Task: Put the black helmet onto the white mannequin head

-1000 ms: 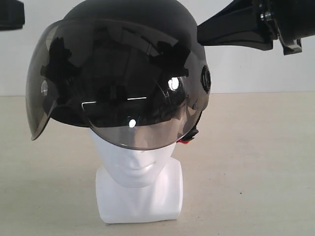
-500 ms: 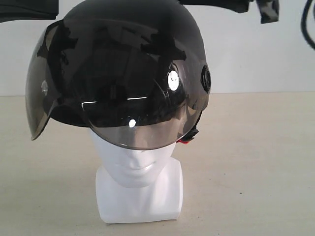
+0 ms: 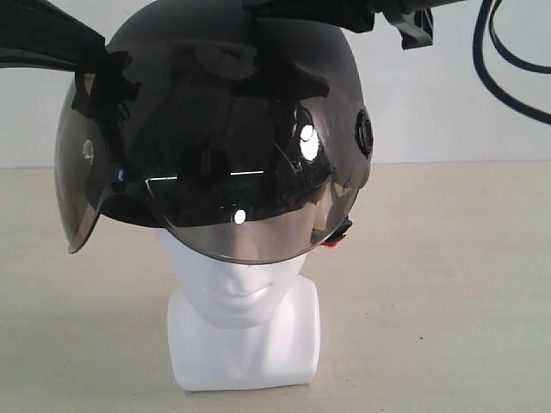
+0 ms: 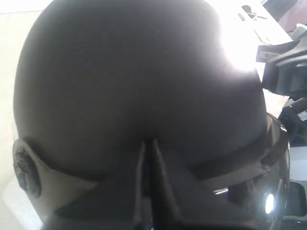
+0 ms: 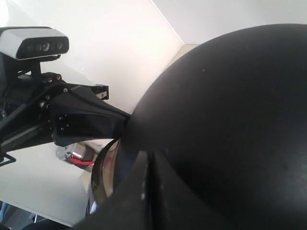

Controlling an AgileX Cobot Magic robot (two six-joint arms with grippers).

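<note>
- Setting: a plain white wall is standing behind a matte beige tabletop; the table's back edge is showing against the wall.
- Item: the matte black open-face helmet is sitting on the glossy white mannequin head. Its smoky tinted visor is hanging down over the face to about the nose.
- Left gripper: jaws are pressed together, holding nothing, with the tip touching the shell at the visor's upper corner.
- Right gripper: jaws are likewise closed and empty, lying against the crown.
- Change: both arms have been moving in from the frame's top corners onto the shell, and the helmet has been shifting slightly toward the right of the exterior view. Judged from this, the placing is done and the closed fingers are nudging the helmet square.
- Edges: the visor's left rim is overhanging well clear of the head, and a red buckle is peeking out below the right rim.
- Room: the tabletop is lying bare on both sides of the squarish block base. A black cable is looping at upper right, apart from the helmet.
</note>
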